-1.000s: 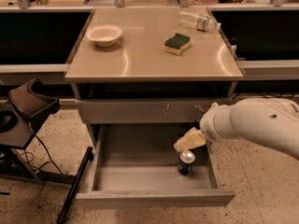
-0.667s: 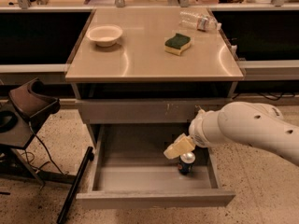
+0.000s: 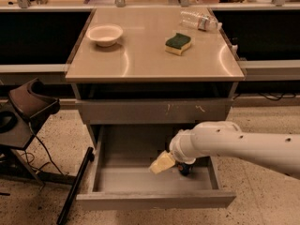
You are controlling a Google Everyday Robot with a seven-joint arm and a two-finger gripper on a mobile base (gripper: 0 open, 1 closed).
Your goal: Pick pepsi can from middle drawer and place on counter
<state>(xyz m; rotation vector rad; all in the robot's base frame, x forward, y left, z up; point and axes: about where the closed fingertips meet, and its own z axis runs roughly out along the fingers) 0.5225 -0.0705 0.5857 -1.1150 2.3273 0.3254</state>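
Observation:
The pepsi can [image 3: 184, 168] stands upright in the right part of the open middle drawer [image 3: 126, 181]; only its dark lower half shows under my wrist. My gripper [image 3: 162, 163] hangs over the drawer floor, just left of the can, on the white arm [image 3: 243, 144] that reaches in from the right. It holds nothing that I can see. The tan counter [image 3: 140, 50] tops the cabinet above.
On the counter are a white bowl [image 3: 105, 34], a green-yellow sponge [image 3: 178, 43] and a clear plastic bottle [image 3: 200, 20]. A shut drawer front with white scratches [image 3: 154, 110] sits above the open drawer. A dark chair and stand [image 3: 28, 111] are at the left.
My gripper has moved down and left across the drawer, from above the can to its left side. The can has not moved.

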